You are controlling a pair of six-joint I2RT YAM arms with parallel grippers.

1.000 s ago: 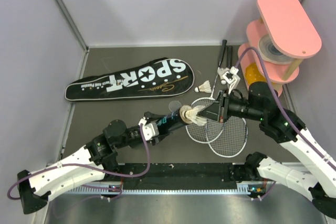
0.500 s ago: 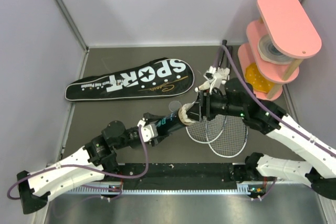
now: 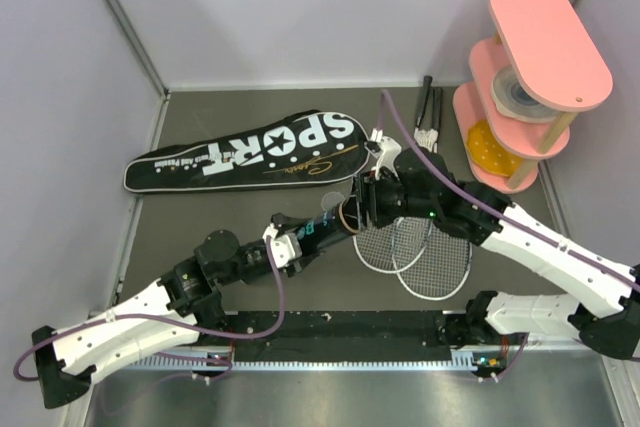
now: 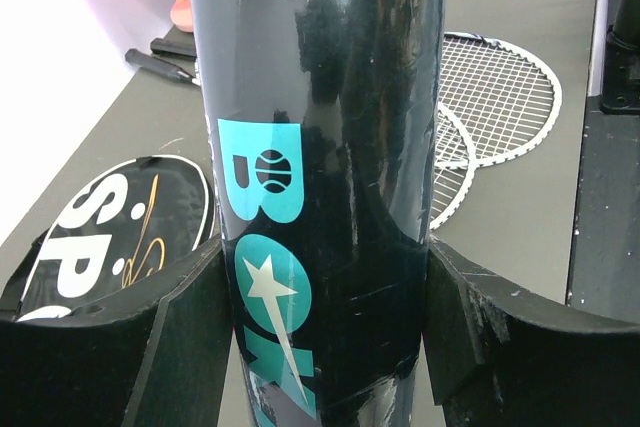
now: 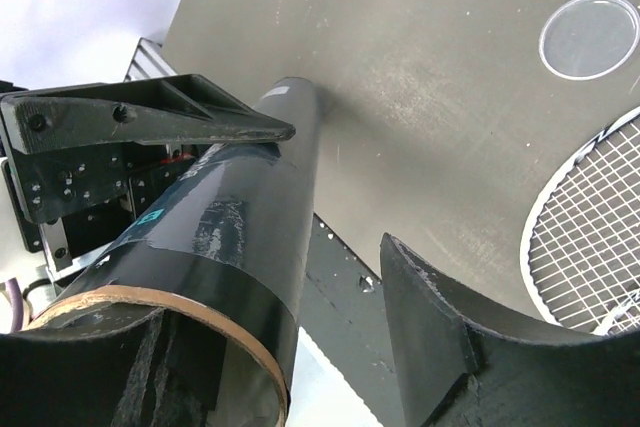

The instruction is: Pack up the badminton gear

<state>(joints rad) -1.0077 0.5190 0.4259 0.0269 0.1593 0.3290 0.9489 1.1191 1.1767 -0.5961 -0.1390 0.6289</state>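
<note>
Left gripper [image 3: 283,243] clamped round the black tube [image 4: 320,147], holding it above the table [image 3: 250,107], long axis aimed at the right gripper [image 3: 366,209], whose jaws stand apart right at the tube's open mouth.

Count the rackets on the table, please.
2. The left racket and the right racket lie side by side with heads overlapping, partly under the right arm. No others seem hidden.

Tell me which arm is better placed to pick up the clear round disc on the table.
Right. The right gripper is open near the disc; the left gripper is clamped on the black tube.
</note>
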